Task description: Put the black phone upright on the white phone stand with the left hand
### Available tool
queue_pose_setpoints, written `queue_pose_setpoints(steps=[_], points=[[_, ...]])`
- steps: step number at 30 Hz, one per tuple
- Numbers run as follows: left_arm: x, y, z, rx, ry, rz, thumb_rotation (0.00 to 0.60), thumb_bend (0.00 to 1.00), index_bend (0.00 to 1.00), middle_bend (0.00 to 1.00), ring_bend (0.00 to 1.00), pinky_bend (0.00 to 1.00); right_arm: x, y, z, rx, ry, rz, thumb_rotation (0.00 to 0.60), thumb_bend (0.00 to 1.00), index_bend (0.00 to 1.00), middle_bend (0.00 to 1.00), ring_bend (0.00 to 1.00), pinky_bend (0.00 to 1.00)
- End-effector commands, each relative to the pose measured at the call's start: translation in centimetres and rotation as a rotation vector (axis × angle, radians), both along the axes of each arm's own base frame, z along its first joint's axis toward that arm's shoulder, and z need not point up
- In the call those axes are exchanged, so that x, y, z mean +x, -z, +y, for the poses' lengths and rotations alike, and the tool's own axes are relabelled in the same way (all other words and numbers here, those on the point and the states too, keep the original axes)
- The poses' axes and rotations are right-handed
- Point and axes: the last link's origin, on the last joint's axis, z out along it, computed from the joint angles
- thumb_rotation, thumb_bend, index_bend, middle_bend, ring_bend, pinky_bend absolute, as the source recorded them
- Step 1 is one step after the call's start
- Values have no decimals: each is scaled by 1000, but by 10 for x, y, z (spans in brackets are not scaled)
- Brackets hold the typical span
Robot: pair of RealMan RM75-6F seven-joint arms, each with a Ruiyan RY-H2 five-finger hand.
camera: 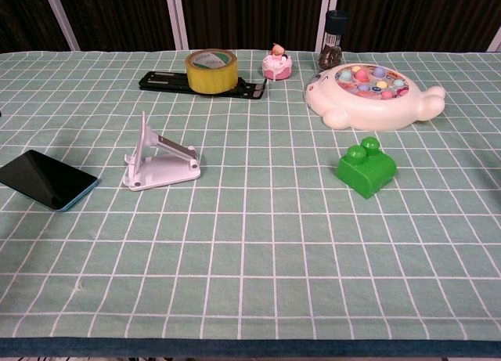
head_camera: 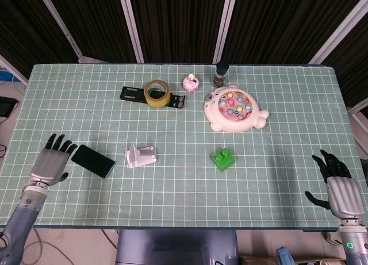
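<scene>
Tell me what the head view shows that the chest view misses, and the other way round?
Only the head view shows the left hand, open beside the black phone, and the right hand, open at the table's right edge. Only the chest view shows the white phone stand side-on, its backrest raised. Both show the phone lying flat, the stand, tape roll, fishing toy and green block.

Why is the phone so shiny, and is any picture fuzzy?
In the chest view the black phone lies flat and its glossy screen mirrors a dull grey sheen, no bright glare. In the head view it looks plain dark beside the left hand. Both views are sharp; the head view bends the table edges slightly, and shadows are soft.
</scene>
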Motion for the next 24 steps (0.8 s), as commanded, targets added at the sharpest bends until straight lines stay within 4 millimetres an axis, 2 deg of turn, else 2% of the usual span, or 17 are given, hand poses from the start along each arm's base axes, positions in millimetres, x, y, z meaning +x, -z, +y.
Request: queue_pose_setpoints(steps=[1,14,19,24], points=[[2,11,13,-46,-2,-7,600,150,221,186,0,0,0,0,0,0,0,0,600,280,149,0,0,134],[3,30,25,-90,-25,-11,600,177,198,199,0,0,0,0,-1,1,1,-4,600,280,155,0,0,134],[2,35,28,-105,-29,3,600,176,160,197,0,0,0,0,-1,2,1,-4,600,280,155,0,0,134],[2,42,31,-120,-38,5,600,177,179,221,0,0,0,0,-1,2,2,-5,600,280,155,0,0,134]])
